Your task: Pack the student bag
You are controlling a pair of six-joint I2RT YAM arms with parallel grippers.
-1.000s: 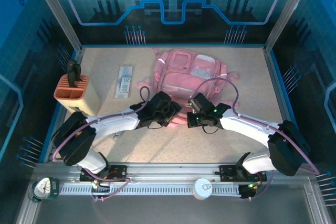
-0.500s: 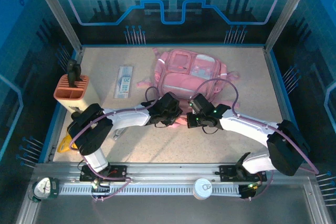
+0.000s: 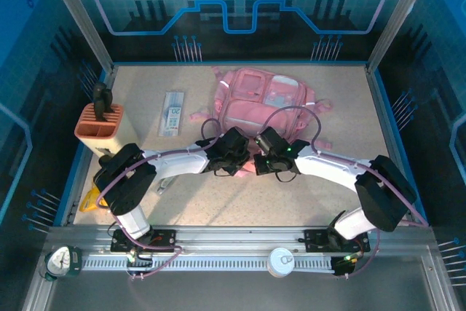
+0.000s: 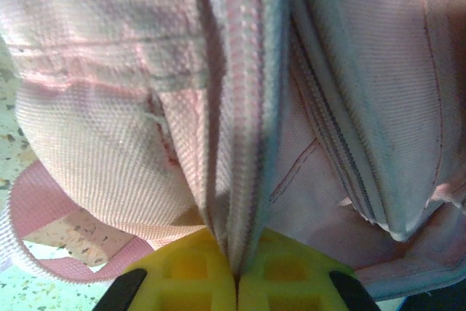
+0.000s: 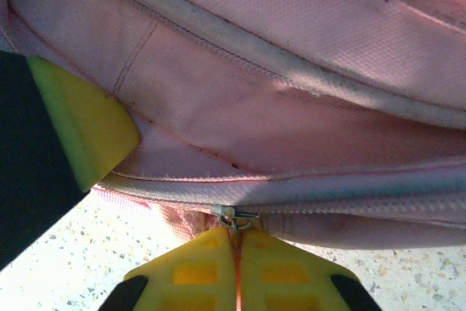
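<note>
The student bag (image 3: 263,100) lies flat toward the far edge of the tabletop (image 3: 218,209), slightly right of the middle, with its long axis running far to near. Both arms reach to its near end, where the two grippers sit just beside each other. The left gripper (image 4: 237,282) is pressed together on a raised fold of the bag's fabric and zipper tape. The right gripper (image 5: 237,264) is pinching the small metal zipper pull (image 5: 234,217). From there the zipper (image 5: 364,205) runs crosswise along the bag's near end, away from what looks to be the left gripper's yellow pad (image 5: 80,125). The likely next move is for the right arm to draw the pull along that line while the left anchors the fabric
</note>
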